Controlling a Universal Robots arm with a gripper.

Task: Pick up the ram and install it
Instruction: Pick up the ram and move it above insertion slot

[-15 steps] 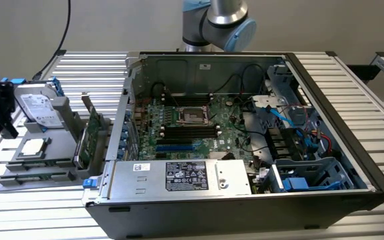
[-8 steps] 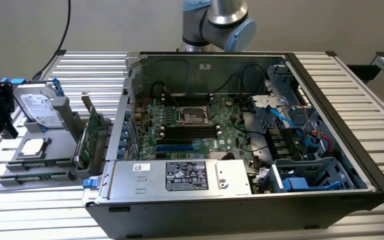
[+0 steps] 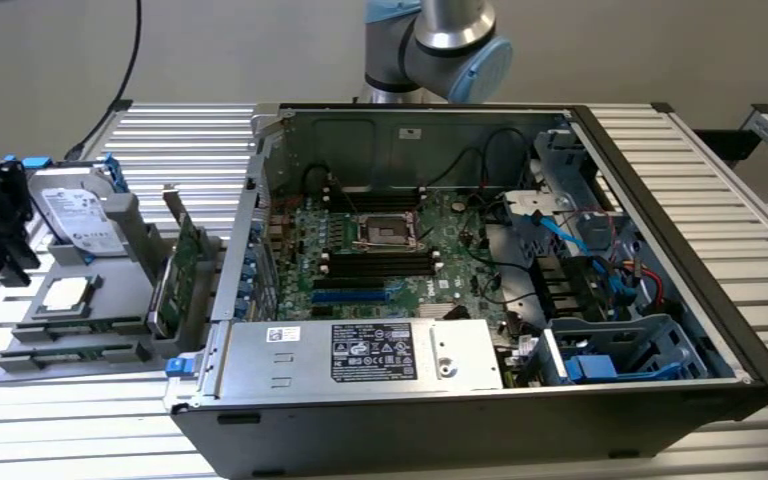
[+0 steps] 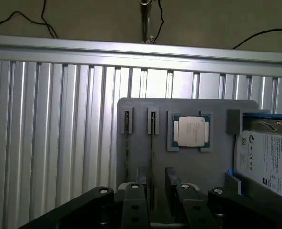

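Above tray (image 4: 141,109), fingers (image 4: 134,202) apart over ram (image 4: 152,157)

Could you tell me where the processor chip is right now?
The processor chip lies on the gray tray at the exterior view's left, between the hard drive and the ram sticks.

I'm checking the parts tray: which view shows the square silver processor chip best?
The wrist view: the processor chip faces the camera squarely in its gray tray. The exterior view shows the processor chip from farther off, at a slant.
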